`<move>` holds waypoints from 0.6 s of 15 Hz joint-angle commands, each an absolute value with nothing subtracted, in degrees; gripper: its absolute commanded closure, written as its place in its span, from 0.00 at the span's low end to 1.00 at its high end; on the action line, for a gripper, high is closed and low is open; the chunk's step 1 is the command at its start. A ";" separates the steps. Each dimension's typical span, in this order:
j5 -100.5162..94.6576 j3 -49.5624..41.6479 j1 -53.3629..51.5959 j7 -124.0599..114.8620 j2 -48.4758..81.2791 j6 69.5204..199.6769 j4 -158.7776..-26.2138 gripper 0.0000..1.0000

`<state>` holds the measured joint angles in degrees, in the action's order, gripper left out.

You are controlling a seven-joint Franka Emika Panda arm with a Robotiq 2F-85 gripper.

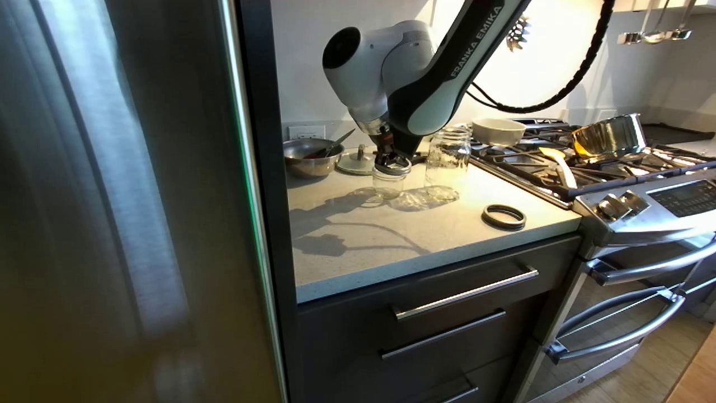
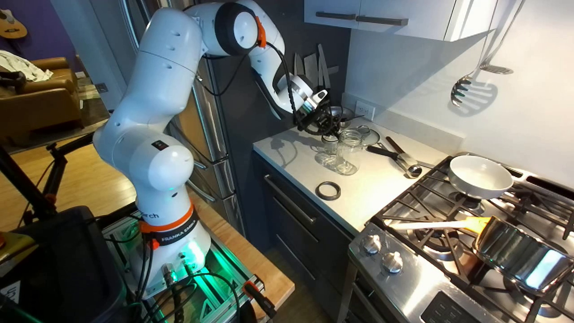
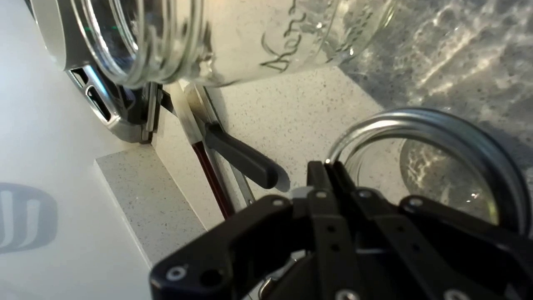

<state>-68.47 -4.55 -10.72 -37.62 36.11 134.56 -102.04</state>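
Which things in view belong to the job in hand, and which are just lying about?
Likely part of it:
gripper, pinching the metal ring
small glass jar, below that ring

Likely just lying about:
tall glass jar, standing close by
loose ring
black-handled utensil
metal bowl
lid
white bowl
tilted pot

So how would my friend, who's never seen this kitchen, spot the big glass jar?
Find the gas stove, then the pale countertop beside it. A clear glass mason jar with an open, threaded mouth stands there. Script lettering marks its side, and it's taller than the small jar below the gripper.
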 commanded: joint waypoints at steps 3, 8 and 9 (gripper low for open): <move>-67.94 -3.14 -9.54 -35.72 37.84 133.12 -100.10 0.99; -67.72 -3.13 -9.39 -35.37 38.59 133.10 -99.30 0.99; -67.72 -3.13 -9.38 -35.32 38.72 133.14 -99.16 0.99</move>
<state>-68.43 -4.41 -10.48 -36.81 37.46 134.52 -100.60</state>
